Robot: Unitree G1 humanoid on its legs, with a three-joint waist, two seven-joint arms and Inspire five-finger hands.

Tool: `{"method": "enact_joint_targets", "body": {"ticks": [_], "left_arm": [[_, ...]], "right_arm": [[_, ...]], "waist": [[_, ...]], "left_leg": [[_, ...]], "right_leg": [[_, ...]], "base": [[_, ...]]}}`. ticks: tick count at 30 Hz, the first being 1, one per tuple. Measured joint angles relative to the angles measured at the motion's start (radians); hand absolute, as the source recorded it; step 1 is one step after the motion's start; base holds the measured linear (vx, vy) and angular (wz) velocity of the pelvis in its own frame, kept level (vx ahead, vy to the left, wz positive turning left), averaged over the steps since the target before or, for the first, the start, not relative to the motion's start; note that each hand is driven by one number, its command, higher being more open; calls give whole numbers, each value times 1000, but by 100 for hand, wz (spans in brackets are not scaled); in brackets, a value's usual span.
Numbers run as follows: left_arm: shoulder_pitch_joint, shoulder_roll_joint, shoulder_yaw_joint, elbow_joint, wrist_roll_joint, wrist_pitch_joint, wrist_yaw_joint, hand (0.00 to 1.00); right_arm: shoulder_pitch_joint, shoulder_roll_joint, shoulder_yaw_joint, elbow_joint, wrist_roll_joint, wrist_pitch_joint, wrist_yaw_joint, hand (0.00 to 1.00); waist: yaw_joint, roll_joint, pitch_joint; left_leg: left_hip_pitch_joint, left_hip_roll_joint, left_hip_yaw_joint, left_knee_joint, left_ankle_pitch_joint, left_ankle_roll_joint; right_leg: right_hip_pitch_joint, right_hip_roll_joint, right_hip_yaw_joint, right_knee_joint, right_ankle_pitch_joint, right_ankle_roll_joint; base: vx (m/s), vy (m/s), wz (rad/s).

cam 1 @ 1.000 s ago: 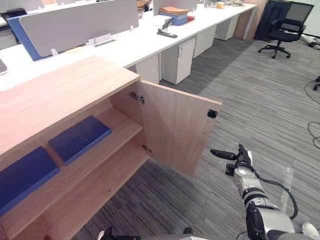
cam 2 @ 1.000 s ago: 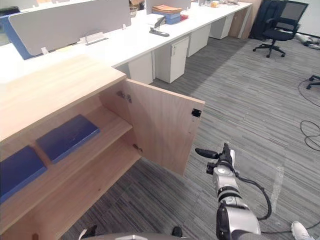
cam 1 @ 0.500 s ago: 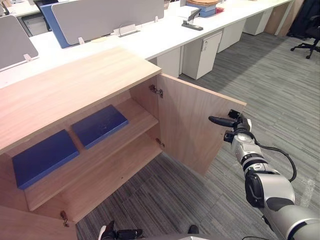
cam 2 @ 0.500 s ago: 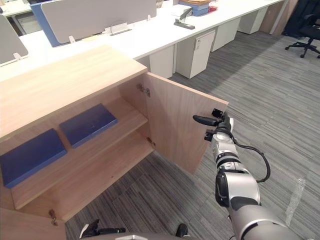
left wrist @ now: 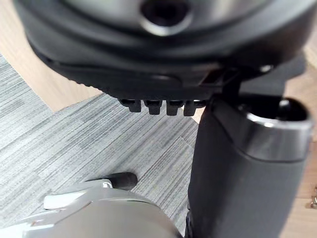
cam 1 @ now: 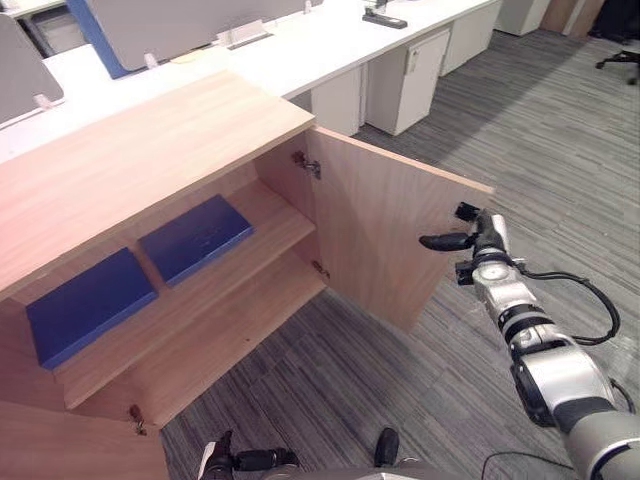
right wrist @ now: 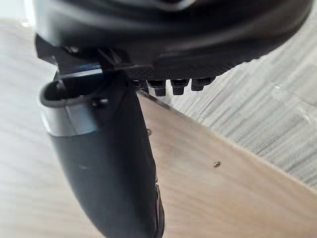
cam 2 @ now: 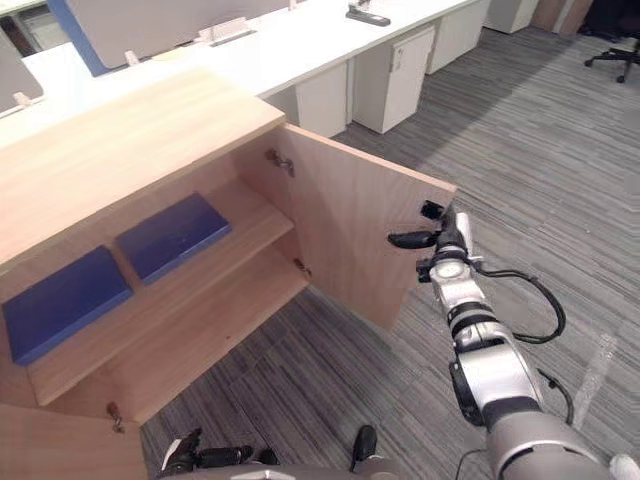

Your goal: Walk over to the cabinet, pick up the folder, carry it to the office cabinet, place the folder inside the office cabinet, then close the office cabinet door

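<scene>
The wooden office cabinet (cam 1: 150, 150) stands with its door (cam 1: 380, 230) swung wide. Two blue folders lie flat on its upper shelf, one (cam 1: 196, 238) near the hinge side and one (cam 1: 90, 304) further left. My right hand (cam 1: 485, 245) is at the door's free edge, just below the top corner. Its fingers are open and hold nothing, and the thumb (right wrist: 109, 148) reaches out over the door's inner face; I cannot tell whether it touches the wood. My left hand (cam 1: 245, 461) hangs low over the carpet in front of the cabinet, fingers open, nothing in it.
Behind the cabinet runs a long white desk (cam 1: 330, 40) with partitions and a white drawer unit (cam 1: 420, 65) under it. A second cabinet door (cam 1: 80, 445) stands at the lower left. An office chair (cam 2: 610, 55) is far right, with open grey carpet (cam 1: 560, 150) to the right.
The camera has swung left and down over the cabinet. My right hand has risen from the floor side of the door to its free edge near the top corner.
</scene>
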Motion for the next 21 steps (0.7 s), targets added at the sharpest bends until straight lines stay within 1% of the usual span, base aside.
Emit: {"method": "enact_joint_targets", "body": {"ticks": [1,2,3,4,5,6,7,8,9,10,11,12,13,14,15,16,18,21], "left_arm": [[-1,2,0,0,5,2,-1,100],[-2,5,0,1,9,4,-3,100],[-5,9,1,11,26,4,-9,100],[-20,12,3,24,41,5,-14,100],[-28,12,5,32,47,5,-18,100],[-36,11,7,44,64,6,-26,100],[-38,11,8,50,80,6,-30,100],[-39,11,9,51,85,5,-33,100],[-42,10,9,59,90,5,-33,100],[-42,11,11,61,96,5,-34,100],[-44,10,29,65,109,5,-33,100],[-46,10,40,73,116,6,-32,100],[-48,10,43,76,117,6,-32,100],[-49,8,52,75,123,5,-32,100],[-46,7,67,75,127,7,-32,100],[-45,8,75,75,130,7,-31,100],[-37,18,80,75,141,7,-30,100],[-38,24,81,76,146,10,-25,100]], "right_arm": [[15,-12,50,-26,0,0,15,100],[36,-33,132,-61,-1,0,42,100],[54,-62,260,-106,-1,0,88,100],[73,-109,396,-173,-2,0,144,100],[78,-133,459,-207,-2,0,187,100],[79,-173,584,-295,-21,0,264,100],[84,-198,670,-385,-52,-8,332,100],[90,-201,698,-420,-75,-29,366,100],[95,-197,746,-495,-103,-55,426,100],[97,-188,759,-530,-115,-65,448,100],[107,-165,768,-583,-157,-104,473,100],[109,-130,768,-613,-171,-140,479,100],[109,-122,767,-631,-183,-161,483,100],[114,-113,768,-663,-187,-211,495,100],[127,-102,768,-678,-188,-239,497,100],[134,-95,768,-679,-189,-247,499,100],[172,-77,768,-669,-218,-249,498,100],[222,-52,766,-618,-238,-241,490,100]], "waist": [[-3,0,0],[-10,-1,-1],[-16,-1,-4],[-17,-2,-5],[-17,-2,-5],[-17,-3,-11],[-19,-8,-19],[-17,-13,-25],[-17,-20,-38],[-15,-23,-43],[-9,-30,-51],[-7,-35,-58],[-3,-35,-60],[7,-39,-64],[16,-46,-73],[19,-51,-76],[27,-73,-97],[31,-85,-105]], "left_leg": [[0,6,7,4,-2,-3],[0,16,15,8,-4,-6],[0,28,28,9,-4,-8],[2,39,30,9,-3,-11],[4,44,30,9,-2,-13],[6,53,31,10,0,-16],[0,61,29,20,3,-16],[-1,63,27,19,10,-15],[-8,67,29,21,16,-11],[-9,70,29,20,18,-9],[-13,73,29,20,22,-8],[-17,74,30,20,25,-4],[-18,74,30,20,26,-3],[-17,71,29,17,29,0],[-14,68,30,17,29,0],[-11,66,30,17,29,0],[-9,56,30,12,29,0],[-5,44,29,-1,27,-2]], "right_leg": [[-2,7,6,0,-2,-3],[-5,17,12,0,-4,-7],[-13,31,25,1,-6,-12],[-17,44,35,1,-7,-23],[-17,51,38,1,-9,-27],[-17,61,41,1,-14,-38],[-17,68,42,1,-19,-45],[-17,71,42,1,-22,-49],[-18,76,35,1,-28,-57],[-18,79,33,1,-30,-61],[-19,84,29,1,-34,-67],[-21,85,26,1,-35,-70],[-21,85,25,1,-34,-72],[-19,82,23,1,-33,-72],[-16,79,23,1,-33,-72],[-12,77,23,1,-32,-71],[-11,67,23,1,-29,-65],[-12,55,18,1,-21,-51]], "base": [[25,-55,-33],[33,-70,-35],[47,-92,-40],[46,-78,-35],[55,-76,-25],[63,-69,-11],[67,-68,-6],[74,-67,8],[78,-64,12],[95,-64,16],[91,-40,13],[73,-15,12],[70,13,11],[71,39,7],[70,51,6],[61,67,3],[45,84,3],[-2,106,7]]}}
